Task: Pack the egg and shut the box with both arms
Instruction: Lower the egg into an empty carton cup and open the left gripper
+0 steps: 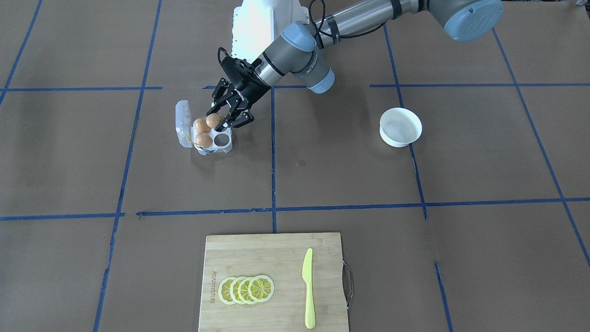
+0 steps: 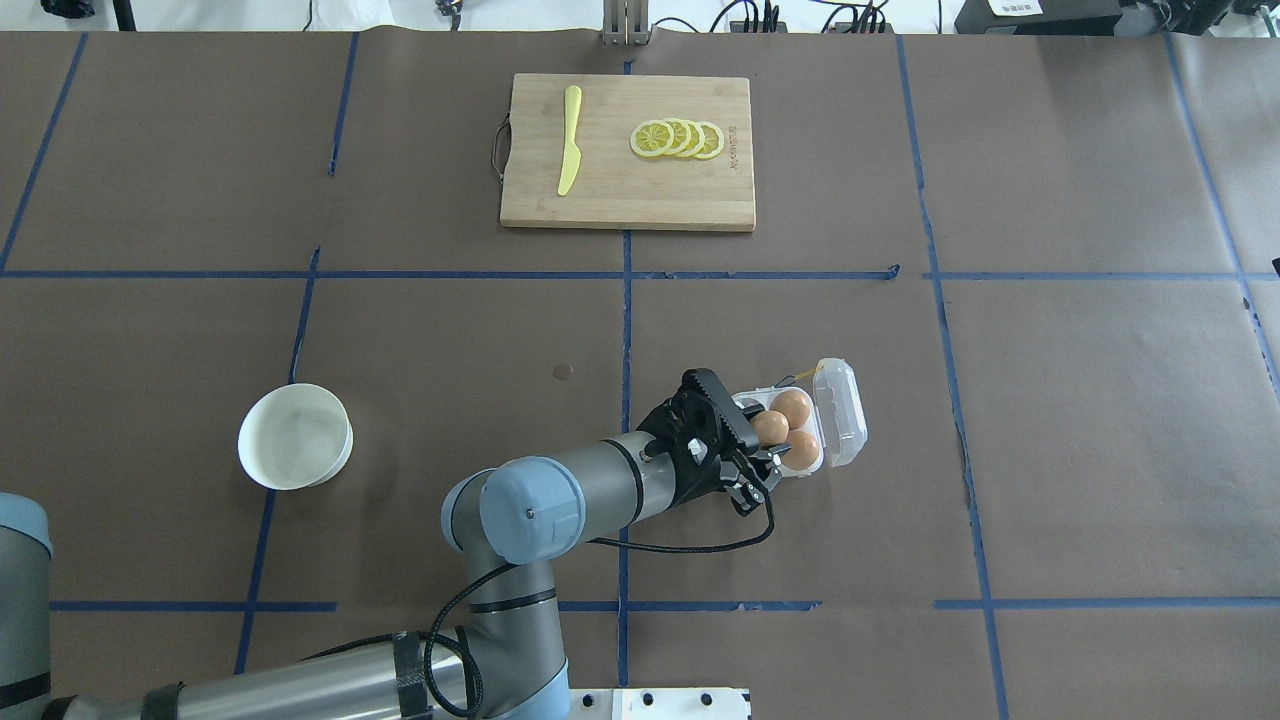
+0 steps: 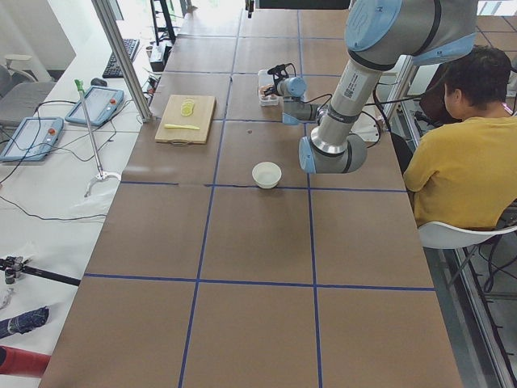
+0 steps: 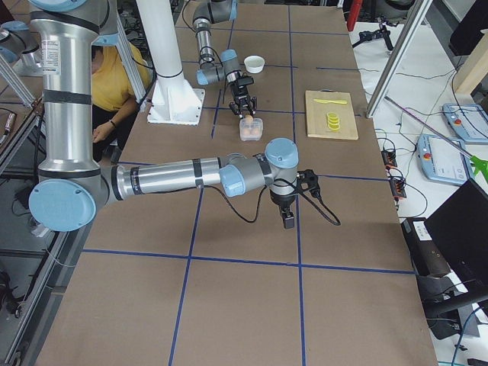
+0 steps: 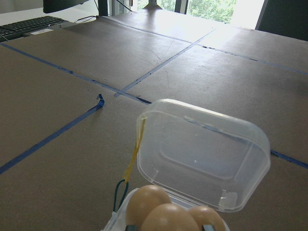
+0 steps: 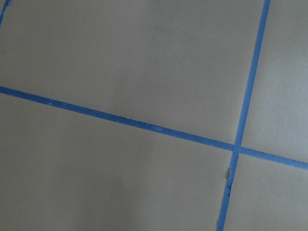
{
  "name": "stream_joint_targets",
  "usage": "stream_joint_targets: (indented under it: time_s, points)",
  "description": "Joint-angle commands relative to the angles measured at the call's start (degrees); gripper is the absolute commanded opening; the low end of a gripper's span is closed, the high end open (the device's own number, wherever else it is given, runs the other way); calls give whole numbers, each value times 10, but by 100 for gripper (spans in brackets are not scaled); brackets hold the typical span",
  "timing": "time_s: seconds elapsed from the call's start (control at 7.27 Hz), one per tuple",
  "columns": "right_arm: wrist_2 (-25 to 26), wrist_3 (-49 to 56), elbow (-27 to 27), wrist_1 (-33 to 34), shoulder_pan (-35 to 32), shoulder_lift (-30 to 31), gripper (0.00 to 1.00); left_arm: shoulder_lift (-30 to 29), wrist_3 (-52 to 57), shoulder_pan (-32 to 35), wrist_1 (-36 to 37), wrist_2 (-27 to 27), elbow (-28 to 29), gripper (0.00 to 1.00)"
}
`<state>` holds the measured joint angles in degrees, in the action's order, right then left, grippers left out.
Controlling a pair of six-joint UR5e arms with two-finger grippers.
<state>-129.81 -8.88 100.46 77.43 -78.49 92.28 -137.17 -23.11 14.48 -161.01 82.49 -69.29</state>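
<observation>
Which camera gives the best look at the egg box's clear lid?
The left wrist-mounted view: the lid fills much of the frame, open behind the three eggs. The front-facing and overhead views show it small at the side of the box. Both side views show it tiny. The right wrist view shows only table.

You see the table (image 1: 415, 184) steeply from across it and from behind the robot overhead; both views share the box (image 1: 222, 139); your left wrist camera sits close over it; side cameras look lengthwise.

The egg (image 1: 213, 121) is orange-brown, the box (image 1: 183, 123) clear, the bowl (image 1: 395, 140) white.
</observation>
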Motion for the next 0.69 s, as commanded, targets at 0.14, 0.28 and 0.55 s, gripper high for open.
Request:
stream_joint_targets:
  time_s: [0.14, 0.28, 0.55]
  points:
    - [0, 0, 1, 0, 0, 0, 100, 1, 0, -1, 0, 0, 0, 100]
    - [0, 0, 1, 0, 0, 0, 100, 1, 0, -1, 1, 1, -2, 100]
    - [0, 0, 0, 0, 0, 0, 100, 1, 0, 9, 6, 5, -16, 100]
